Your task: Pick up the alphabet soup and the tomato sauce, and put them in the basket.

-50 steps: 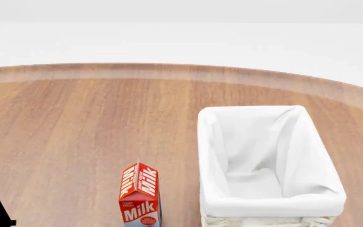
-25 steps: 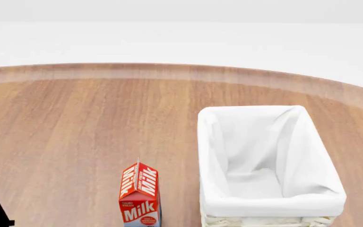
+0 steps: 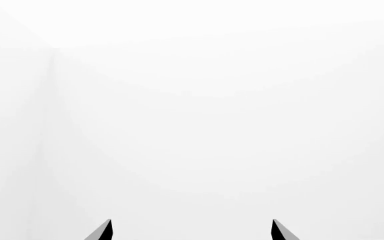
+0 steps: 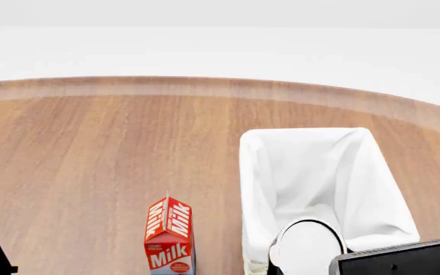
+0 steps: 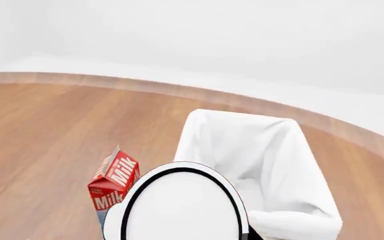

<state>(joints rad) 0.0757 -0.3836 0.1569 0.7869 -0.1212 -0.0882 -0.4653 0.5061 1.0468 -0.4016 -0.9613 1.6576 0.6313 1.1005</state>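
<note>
In front of the cream-white cloth-lined wicker basket point(image 4: 373, 189) hangs a pale-lidded can point(image 4: 306, 247); right fingers hidden, left fingers point(image 3: 103, 232) spread.

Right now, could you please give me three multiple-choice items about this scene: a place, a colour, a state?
1. In the head view, the milk carton stands: A) left of the basket; B) inside it; C) behind it.
2. The basket's liner is: A) blue; B) white; C) red.
3. The left gripper is: A) shut on the carton; B) shut on a can; C) open.
Answers: 1 A, it stands by the basket's left wall; 2 B, the cloth is white; 3 C, its fingertips are apart, nothing between.
</note>
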